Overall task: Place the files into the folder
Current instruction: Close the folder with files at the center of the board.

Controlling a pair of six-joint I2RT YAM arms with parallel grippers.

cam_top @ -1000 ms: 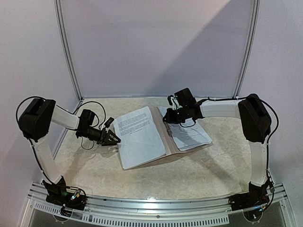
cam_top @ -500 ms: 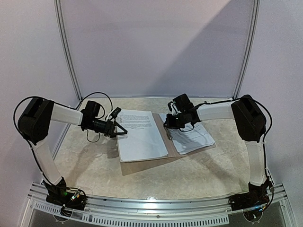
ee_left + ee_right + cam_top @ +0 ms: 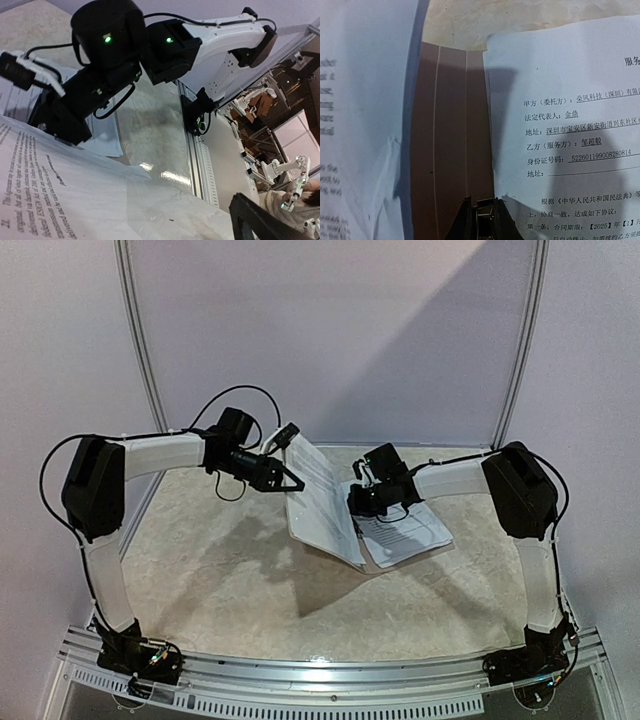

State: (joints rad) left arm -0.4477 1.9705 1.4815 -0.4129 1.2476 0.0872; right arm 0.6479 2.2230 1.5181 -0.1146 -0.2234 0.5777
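Note:
The tan folder (image 3: 358,540) lies open mid-table. Its left leaf, with a printed file (image 3: 322,502) on it, stands steeply tilted toward the right leaf, where another file (image 3: 408,530) lies flat. My left gripper (image 3: 292,480) is raised at that leaf's upper left edge, jaws wide; the left wrist view shows one finger (image 3: 250,220) and the sheet (image 3: 50,190) close by. My right gripper (image 3: 362,505) presses down on the spine. In the right wrist view its jaws (image 3: 482,217) are closed with a small metal clip between them on the brown spine (image 3: 450,125), files (image 3: 570,125) either side.
Metal posts (image 3: 140,340) (image 3: 520,340) and white walls enclose the back. An aluminium rail (image 3: 330,680) runs along the near edge by the arm bases. The beige table top (image 3: 220,570) shows left of the folder.
My left gripper rose and moved right and back, and its jaws widened. The folder's left leaf with its sheet swung from nearly flat to steeply tilted. The right gripper stayed on the spine.

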